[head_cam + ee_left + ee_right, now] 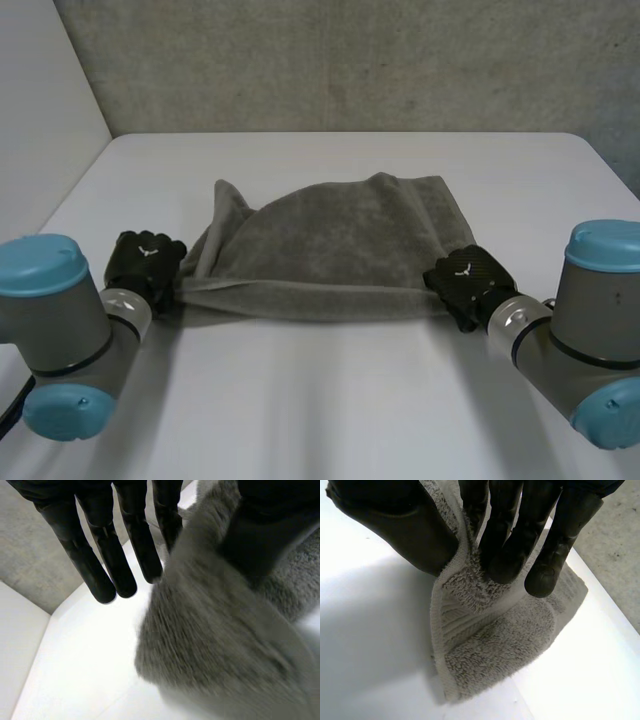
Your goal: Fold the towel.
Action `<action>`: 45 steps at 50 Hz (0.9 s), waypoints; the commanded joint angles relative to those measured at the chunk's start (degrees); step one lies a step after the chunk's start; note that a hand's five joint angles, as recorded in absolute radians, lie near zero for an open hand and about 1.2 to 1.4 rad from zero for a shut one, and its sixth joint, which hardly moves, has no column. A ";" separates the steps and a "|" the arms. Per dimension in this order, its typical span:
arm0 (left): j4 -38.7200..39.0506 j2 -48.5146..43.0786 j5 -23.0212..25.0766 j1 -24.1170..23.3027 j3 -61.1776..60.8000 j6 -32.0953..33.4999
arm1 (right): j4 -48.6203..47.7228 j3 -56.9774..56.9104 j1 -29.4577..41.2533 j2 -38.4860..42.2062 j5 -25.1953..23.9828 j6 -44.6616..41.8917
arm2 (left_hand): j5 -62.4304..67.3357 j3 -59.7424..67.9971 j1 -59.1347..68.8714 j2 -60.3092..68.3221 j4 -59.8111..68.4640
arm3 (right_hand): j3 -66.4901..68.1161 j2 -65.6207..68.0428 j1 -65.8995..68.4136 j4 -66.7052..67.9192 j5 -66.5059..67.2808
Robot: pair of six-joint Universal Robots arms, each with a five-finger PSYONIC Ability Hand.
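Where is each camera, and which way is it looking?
Head view: between and behind the arms, looking down at the table and towel; both arms, left hand and right hand show.
Left wrist view: on the left wrist, looking along the palm; the left hand pinches one towel end.
Right wrist view: on the right wrist, looking along its palm; the right hand pinches the other end.
All three share the towel.

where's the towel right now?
Head view: the towel lies at the middle of the table, left hand pinching its near left corner, right hand its near right corner.
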 commanded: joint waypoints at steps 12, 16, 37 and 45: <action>-0.18 1.97 0.94 2.07 -1.25 -0.31 | 4.81 -1.46 -2.23 -0.19 -0.17 0.96 | -2.03 7.30 7.41 7.52 7.02 | -33.28 -32.89 -32.67 -33.49 -33.55; -0.18 1.97 1.03 2.07 -1.25 -0.31 | 5.25 -1.81 -3.72 -0.19 -0.35 1.40 | -0.20 9.13 9.24 9.35 8.86 | -33.28 -32.89 -32.67 -33.49 -33.55; -1.05 5.11 8.59 3.13 -0.99 -0.13 | 5.16 -4.97 -4.60 -3.50 2.02 1.58 | 1.48 10.81 10.92 11.03 10.53 | 5.19 5.57 5.79 4.97 4.91; -1.15 19.69 8.85 3.39 0.67 -0.66 | 5.68 -9.09 -6.62 -21.16 1.50 1.49 | 1.48 10.81 10.92 11.03 10.53 | 5.19 5.57 5.79 4.97 4.91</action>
